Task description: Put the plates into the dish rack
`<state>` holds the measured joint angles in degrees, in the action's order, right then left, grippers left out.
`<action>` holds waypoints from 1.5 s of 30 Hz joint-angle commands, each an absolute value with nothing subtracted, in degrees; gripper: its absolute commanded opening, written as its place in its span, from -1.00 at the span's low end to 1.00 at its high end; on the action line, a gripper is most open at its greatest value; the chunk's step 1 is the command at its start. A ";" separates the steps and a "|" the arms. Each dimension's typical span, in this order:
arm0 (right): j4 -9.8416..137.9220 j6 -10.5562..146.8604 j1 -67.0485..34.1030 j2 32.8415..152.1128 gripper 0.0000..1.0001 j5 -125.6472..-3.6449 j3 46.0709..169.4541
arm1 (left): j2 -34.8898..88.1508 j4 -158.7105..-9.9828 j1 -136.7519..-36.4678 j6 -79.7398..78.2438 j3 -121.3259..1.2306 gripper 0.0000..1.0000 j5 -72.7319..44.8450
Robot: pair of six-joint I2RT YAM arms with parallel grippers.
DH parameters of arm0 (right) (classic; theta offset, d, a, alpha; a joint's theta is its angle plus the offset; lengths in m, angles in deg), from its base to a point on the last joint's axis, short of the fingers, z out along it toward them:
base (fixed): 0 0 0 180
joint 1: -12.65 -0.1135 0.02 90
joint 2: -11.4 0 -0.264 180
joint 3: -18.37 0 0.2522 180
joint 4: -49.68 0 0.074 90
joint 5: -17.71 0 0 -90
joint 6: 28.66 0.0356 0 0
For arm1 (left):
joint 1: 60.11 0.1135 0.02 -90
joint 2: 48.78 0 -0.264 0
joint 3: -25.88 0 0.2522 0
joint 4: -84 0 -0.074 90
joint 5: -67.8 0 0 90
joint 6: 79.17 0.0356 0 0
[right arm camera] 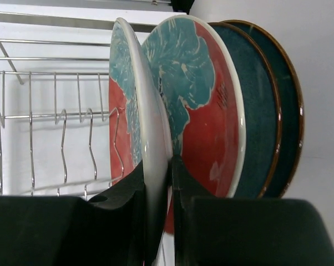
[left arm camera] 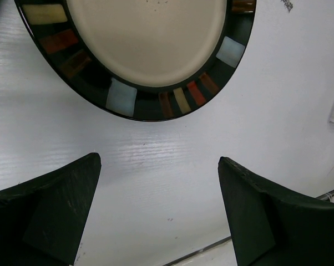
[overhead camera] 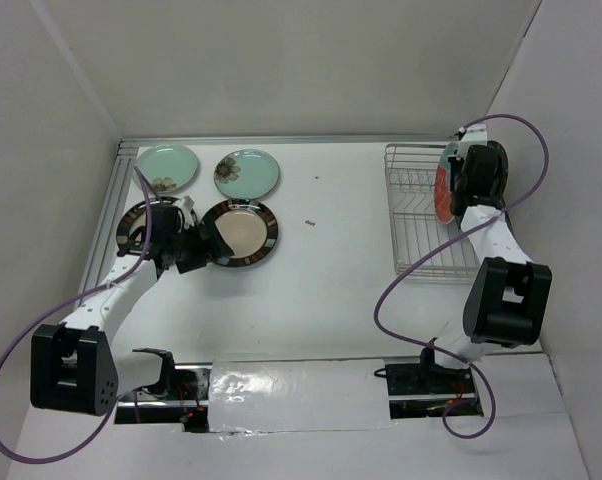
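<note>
Right jaws: nearly closed, their black pads pinching the rim of a red-orange plate (right arm camera: 147, 127). I hold this plate on edge in the dish rack (overhead camera: 413, 205). Its face is glazed and bears a large teal flower; the rim edge is glossy white.

Just beside it stands a second red-orange plate (right arm camera: 206, 111) of the same pattern. Past that are two dark teal plates (right arm camera: 259, 111) with thin brown rims. All are upright and closely ranked along the rack's right side. The rack is thin silver wire with hooked upright dividers.

Left jaws: spread fully apart, gripping nothing, poised just short of a cream plate (left arm camera: 150, 39) that lies flat on the white worktop (left arm camera: 156, 183). Its broad rim is glossy black, set with coloured blocks.

A matching cream plate (overhead camera: 141, 222) lies beside it, partly under my left arm. Two mint green plates (overhead camera: 166, 167) lie flat beyond them, at the far left.
</note>
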<state>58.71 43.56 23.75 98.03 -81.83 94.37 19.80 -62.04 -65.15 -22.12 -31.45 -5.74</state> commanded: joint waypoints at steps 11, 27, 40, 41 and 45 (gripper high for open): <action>56.14 49.90 24.08 96.75 0.32 -78.88 105.86 | 20.22 -65.71 -61.87 -26.34 -28.32 0.97 -6.30; 56.85 74.16 13.55 83.20 0.50 -62.19 95.76 | 27.51 -98.56 -61.34 -45.14 -13.99 0.64 -6.65; 57.64 77.07 6.06 76.62 0.51 -63.84 86.36 | 42.26 -118.45 -61.34 -56.76 -10.47 0.11 -8.58; 57.64 77.07 6.06 76.00 0.51 -63.85 85.66 | 42.98 -119.15 -61.34 -57.63 -10.47 -0.10 -8.58; 58.78 77.07 5.54 74.68 0.51 -64.99 84.25 | 44.21 -120.73 -61.34 -59.04 -9.41 -0.56 -8.05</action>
<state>59.06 76.58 6.22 77.13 -63.84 84.99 42.71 -119.56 -61.19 -59.19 -10.71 -6.92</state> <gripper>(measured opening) 0.753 0.266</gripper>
